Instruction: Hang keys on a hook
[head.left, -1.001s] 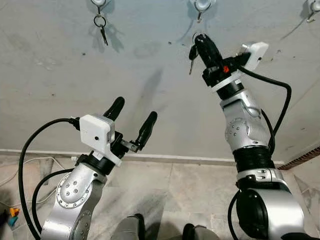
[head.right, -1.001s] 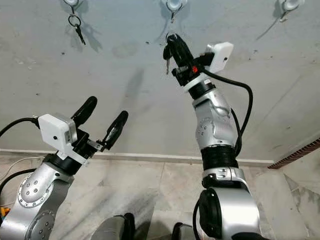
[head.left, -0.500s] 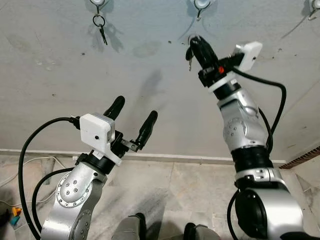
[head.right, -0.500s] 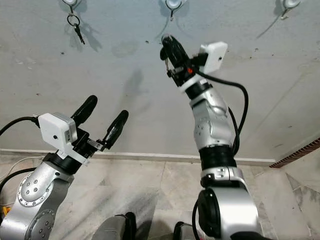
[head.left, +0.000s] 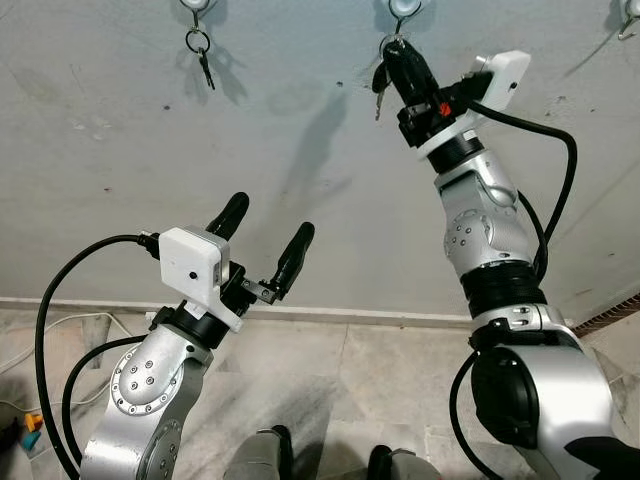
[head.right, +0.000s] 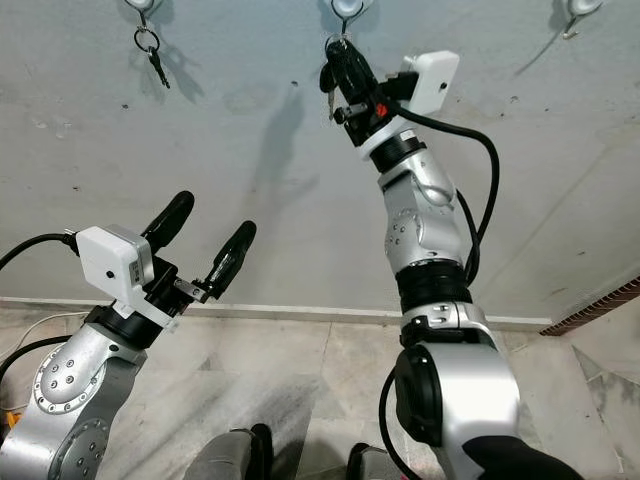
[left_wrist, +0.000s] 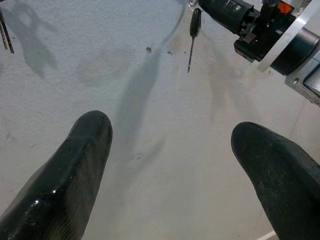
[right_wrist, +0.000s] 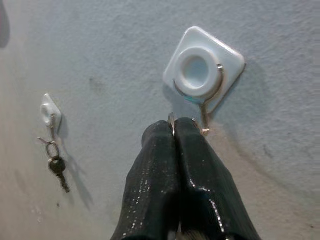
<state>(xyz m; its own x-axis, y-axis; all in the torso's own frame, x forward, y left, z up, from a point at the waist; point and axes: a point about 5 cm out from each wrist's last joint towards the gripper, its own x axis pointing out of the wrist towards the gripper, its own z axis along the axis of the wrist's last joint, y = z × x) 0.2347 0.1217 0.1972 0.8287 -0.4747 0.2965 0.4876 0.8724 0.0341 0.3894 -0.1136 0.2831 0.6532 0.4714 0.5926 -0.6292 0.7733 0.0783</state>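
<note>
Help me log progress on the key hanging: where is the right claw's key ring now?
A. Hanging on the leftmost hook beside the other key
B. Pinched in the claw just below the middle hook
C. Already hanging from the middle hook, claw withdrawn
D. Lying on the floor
B: the right claw is shut on the key ring, just below the wire tip of the middle hook, with the key dangling beneath.
</note>
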